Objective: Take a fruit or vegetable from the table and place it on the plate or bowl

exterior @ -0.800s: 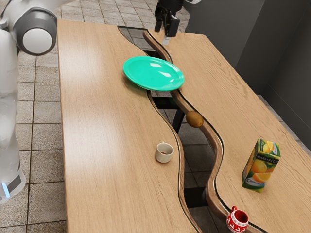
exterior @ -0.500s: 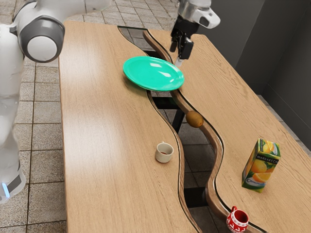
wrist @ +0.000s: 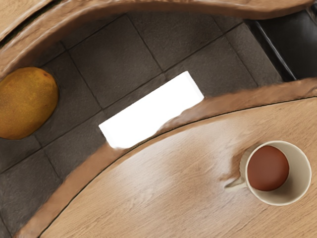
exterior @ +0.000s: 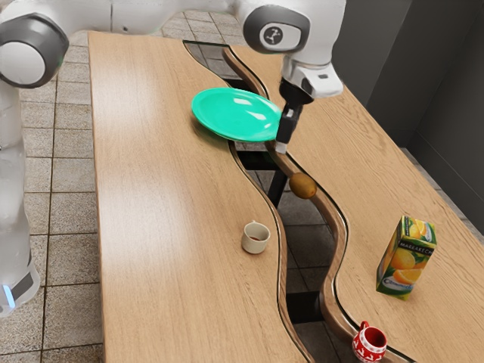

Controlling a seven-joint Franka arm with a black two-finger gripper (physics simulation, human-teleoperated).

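A brown-yellow oval fruit [exterior: 303,184] rests on the curved inner edge of the table on the exterior view's right, over the gap between the two tabletops. In the wrist view the fruit [wrist: 25,101] lies off to one side of my hand, above the dark floor. A green plate [exterior: 238,113] sits further back, overhanging the gap. My gripper [exterior: 281,146] points down beside the plate's rim, above and a little behind the fruit. It is closed and holds nothing.
A small cream cup [exterior: 255,237] of brown liquid stands near the wavy edge of the closer table, also seen as the cup [wrist: 275,171] in the wrist view. A juice carton [exterior: 407,257] and a red mug [exterior: 370,342] stand on the table at the right.
My arm has swung from the far end of the tables toward the front, lowering the gripper past the plate toward the fruit. The objects have stayed still.
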